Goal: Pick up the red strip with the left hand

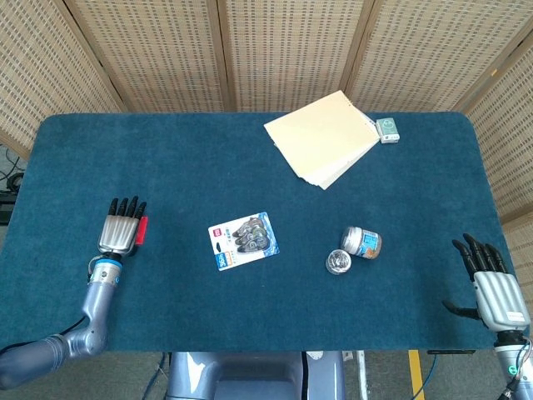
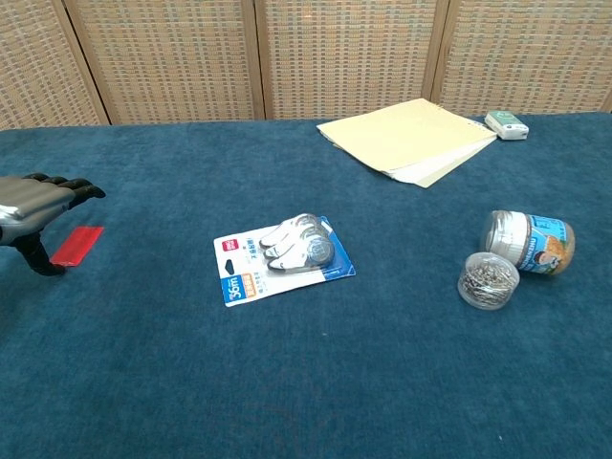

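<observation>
The red strip (image 2: 77,245) lies flat on the blue table at the left. In the head view only a thin sliver of the red strip (image 1: 143,229) shows beside my left hand (image 1: 122,228), which hovers over it with fingers extended and apart, holding nothing. In the chest view my left hand (image 2: 34,206) sits just above and left of the strip, thumb pointing down near the strip's near end. My right hand (image 1: 491,283) hovers open at the table's near right corner, fingers spread.
A blue-carded pack of correction tapes (image 1: 242,239) lies mid-table. A tipped jar (image 1: 362,241) and a small tin of clips (image 1: 337,262) sit to its right. Manila folders (image 1: 325,137) and a small green-white box (image 1: 387,128) lie at the back.
</observation>
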`<state>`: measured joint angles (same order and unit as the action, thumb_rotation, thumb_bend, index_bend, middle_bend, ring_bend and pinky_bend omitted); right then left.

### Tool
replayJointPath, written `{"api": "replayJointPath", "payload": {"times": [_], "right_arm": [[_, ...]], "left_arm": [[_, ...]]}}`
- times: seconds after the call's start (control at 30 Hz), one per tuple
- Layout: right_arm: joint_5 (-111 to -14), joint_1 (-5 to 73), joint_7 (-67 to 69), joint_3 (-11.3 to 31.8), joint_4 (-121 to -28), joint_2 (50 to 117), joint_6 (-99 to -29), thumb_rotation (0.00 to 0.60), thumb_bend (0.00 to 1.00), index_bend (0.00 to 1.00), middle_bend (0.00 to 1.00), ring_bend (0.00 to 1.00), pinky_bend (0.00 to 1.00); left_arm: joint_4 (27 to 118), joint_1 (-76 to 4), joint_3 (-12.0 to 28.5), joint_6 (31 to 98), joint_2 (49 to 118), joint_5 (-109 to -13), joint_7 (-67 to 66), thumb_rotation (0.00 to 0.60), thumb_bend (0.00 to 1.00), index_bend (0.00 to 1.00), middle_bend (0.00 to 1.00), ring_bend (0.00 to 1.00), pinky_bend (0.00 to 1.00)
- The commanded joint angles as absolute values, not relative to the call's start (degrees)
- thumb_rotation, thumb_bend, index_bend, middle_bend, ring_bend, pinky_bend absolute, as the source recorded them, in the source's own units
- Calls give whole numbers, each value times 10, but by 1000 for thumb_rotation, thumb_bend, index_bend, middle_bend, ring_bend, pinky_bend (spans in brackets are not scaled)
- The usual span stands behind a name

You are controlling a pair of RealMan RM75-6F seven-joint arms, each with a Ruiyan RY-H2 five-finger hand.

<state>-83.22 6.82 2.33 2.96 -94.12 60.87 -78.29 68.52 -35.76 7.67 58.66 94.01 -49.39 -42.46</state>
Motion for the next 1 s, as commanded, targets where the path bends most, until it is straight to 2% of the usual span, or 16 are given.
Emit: {"api": "replayJointPath", "payload": {"times": [0.03, 0.73, 1.0], "right_arm": [[-833, 68, 24, 29, -941, 609, -783, 600, 0, 6, 0, 0, 0], [-834, 70, 24, 28, -941, 609, -780, 600, 0, 6, 0, 0, 0], [-831, 70, 27, 29, -940, 609, -779, 600, 0, 6, 0, 0, 0]], "left_arm": [[683, -359, 76, 584, 943, -493, -426, 600, 249, 0, 0, 0, 0], [621, -376, 82, 589, 978, -518, -416, 600, 300, 0, 0, 0, 0], [615, -384, 98, 604, 988, -533, -401, 600, 303, 0, 0, 0, 0]]}}
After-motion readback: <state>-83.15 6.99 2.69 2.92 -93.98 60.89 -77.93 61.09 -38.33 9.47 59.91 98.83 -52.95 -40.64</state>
